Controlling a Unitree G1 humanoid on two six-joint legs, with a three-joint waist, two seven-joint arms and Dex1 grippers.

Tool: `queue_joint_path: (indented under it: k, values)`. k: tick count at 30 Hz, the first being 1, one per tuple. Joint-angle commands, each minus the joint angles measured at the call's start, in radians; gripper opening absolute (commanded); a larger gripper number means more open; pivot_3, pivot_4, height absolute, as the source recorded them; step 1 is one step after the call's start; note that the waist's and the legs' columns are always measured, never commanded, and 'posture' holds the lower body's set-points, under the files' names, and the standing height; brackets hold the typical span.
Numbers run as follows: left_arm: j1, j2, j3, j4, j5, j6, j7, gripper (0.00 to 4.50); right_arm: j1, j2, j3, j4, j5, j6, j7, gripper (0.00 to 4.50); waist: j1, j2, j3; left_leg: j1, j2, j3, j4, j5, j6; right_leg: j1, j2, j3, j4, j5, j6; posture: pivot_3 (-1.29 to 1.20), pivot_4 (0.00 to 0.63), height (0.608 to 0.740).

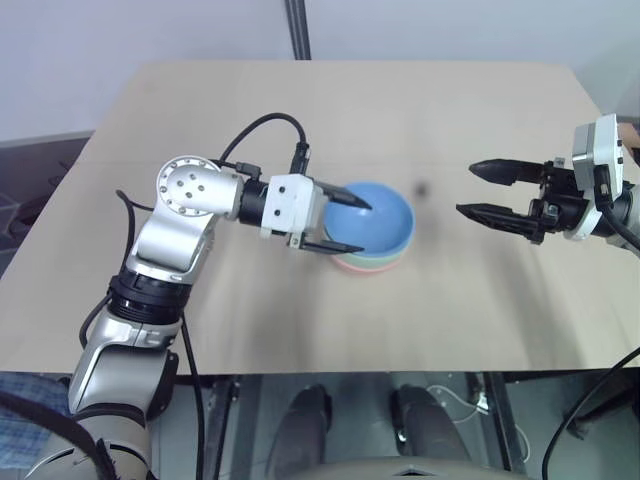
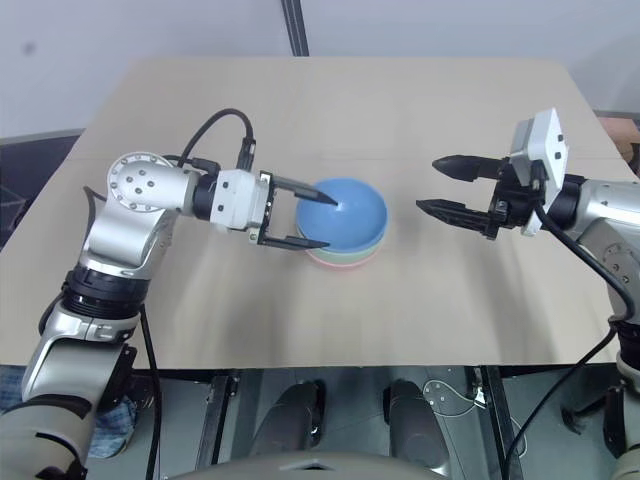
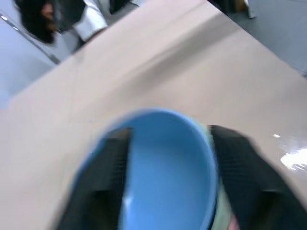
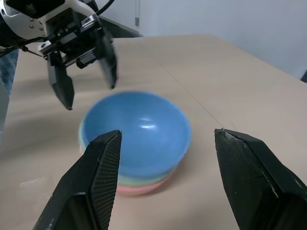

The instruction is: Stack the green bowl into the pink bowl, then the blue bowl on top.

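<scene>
My left gripper [image 1: 342, 222] hangs open astride the blue bowl [image 1: 385, 222] — nested on green [image 4: 139, 180] and pink [image 4: 144, 189] mid-table; right gripper [image 1: 490, 192] open, empty (a careless withdrawal could tip the stack).

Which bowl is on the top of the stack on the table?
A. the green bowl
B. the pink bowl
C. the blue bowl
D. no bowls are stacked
C: the blue bowl sits uppermost, with the green bowl showing as a rim under it and the pink bowl at the bottom on the table.
</scene>
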Motion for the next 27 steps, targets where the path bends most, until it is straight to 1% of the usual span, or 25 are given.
queue_joint_path:
  k: [1,6,14,18,20,23,27]
  values:
    - [-0.008,0.014,0.054,-0.026,-0.046,0.035,0.015,3.33,-0.023,-0.014,-0.025,-0.008,0.006,-0.016,0.007,3.24,0.0,0.0,0.0,0.0,0.0,0.0,0.0,0.0,0.0,0.0,0.0,0.0,0.0,0.0,0.0,0.0,0.15,0.74]
    - [0.023,0.041,0.12,-0.043,-0.124,0.2,0.063,3.33,-0.015,-0.014,-0.024,-0.004,0.003,-0.02,0.012,3.24,0.0,0.0,0.0,0.0,0.0,0.0,0.0,0.0,0.0,0.0,0.0,0.0,0.0,0.0,0.0,0.0,0.15,0.74]
    - [0.136,0.104,0.271,-0.111,-0.192,0.445,0.234,3.33,0.032,-0.022,-0.041,-0.021,0.008,-0.014,0.016,3.24,0.0,0.0,0.0,0.0,0.0,0.0,0.0,0.0,0.0,0.0,0.0,0.0,0.0,0.0,0.0,0.0,0.15,0.74]
    - [0.286,0.138,0.397,-0.201,-0.249,0.543,0.314,3.33,0.093,-0.037,-0.062,-0.016,0.0,-0.025,0.031,3.24,0.0,0.0,0.0,0.0,0.0,0.0,0.0,0.0,0.0,0.0,0.0,0.0,0.0,0.0,0.0,0.0,0.15,0.74]
    - [0.34,0.146,0.432,-0.236,-0.265,0.561,0.336,3.33,0.115,-0.039,-0.071,-0.016,-0.001,-0.03,0.033,3.24,0.0,0.0,0.0,0.0,0.001,0.0,0.0,0.0,0.0,0.0,0.0,0.0,0.0,0.0,0.0,0.0,0.15,0.74]
    - [0.491,0.134,0.493,-0.337,-0.296,0.552,0.347,3.33,0.178,-0.022,-0.093,0.014,-0.004,-0.059,0.042,3.24,0.002,0.0,0.0,0.001,0.001,0.0,0.0,0.0,0.0,0.0,0.0,0.0,0.0,0.0,0.0,0.0,0.15,0.74]
    - [0.616,0.113,0.538,-0.422,-0.348,0.57,0.385,3.33,0.247,-0.015,-0.109,0.05,-0.021,-0.123,0.079,3.24,0.007,0.0,0.0,0.0,0.0,0.0,0.0,0.0,0.0,0.001,-0.001,0.0,0.0,0.0,0.0,0.0,0.15,0.74]
